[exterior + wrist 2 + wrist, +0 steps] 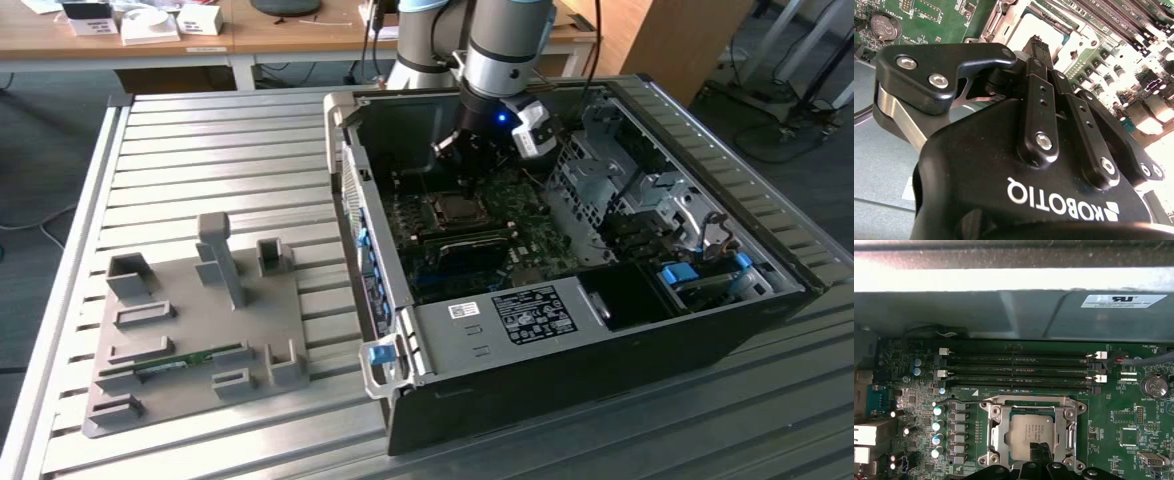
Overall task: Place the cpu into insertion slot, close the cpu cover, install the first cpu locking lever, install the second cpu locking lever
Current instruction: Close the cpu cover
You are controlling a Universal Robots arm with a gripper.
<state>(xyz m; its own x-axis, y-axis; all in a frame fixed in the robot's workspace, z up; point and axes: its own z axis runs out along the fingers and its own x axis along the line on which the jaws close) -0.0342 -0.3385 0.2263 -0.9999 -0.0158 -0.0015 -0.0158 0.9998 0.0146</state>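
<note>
Black two-finger pincer (pixel 1041 451): pinched narrow, grips nothing visible, tips over edge of small flat grey-topped square cpu (pixel 1029 430), contact unclear. Sits flat in window of silver square metal cpu cover (pixel 1070 425), 6 o'clock from pincer in exterior view.

Arm (pixel 514 40): single, wrist reaching steeply downward. Pincer (pixel 451 152): pointing down, fingertips (pixel 1041 452) closed together.
</note>
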